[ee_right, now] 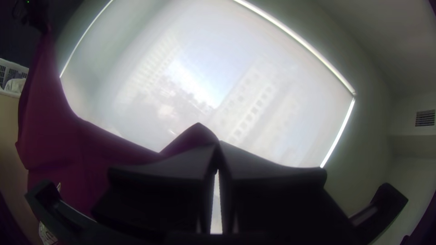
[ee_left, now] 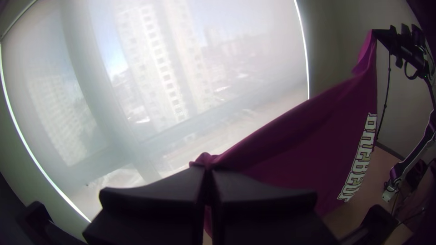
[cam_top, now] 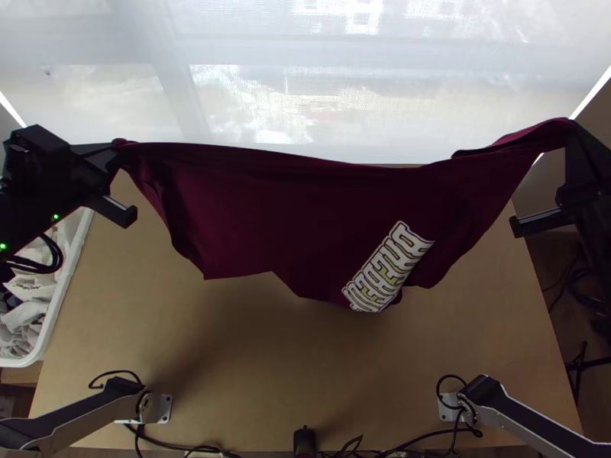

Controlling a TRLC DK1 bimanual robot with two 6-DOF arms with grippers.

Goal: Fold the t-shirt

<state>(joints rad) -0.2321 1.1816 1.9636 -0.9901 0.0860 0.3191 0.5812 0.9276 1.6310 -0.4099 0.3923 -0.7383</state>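
The dark red t-shirt (cam_top: 305, 221) hangs stretched between both grippers above the table, its top edge sagging slightly and white lettering on its lower right part. At the upper left, my left gripper (cam_top: 118, 146) is shut on one end of the cloth. My right gripper (cam_top: 569, 126) holds the other end at the upper right. In the left wrist view, the left gripper (ee_left: 208, 170) pinches a small bunch of the shirt (ee_left: 313, 149). In the right wrist view, the right gripper (ee_right: 218, 147) is closed on a fold of the shirt (ee_right: 91, 149).
Below the shirt lies the wooden table (cam_top: 252, 359). A white bin (cam_top: 57, 305) with pale cloths stands at the table's left side. A window with a translucent blind (cam_top: 305, 99) is beyond the far edge. Cables (cam_top: 183, 446) run along the near edge.
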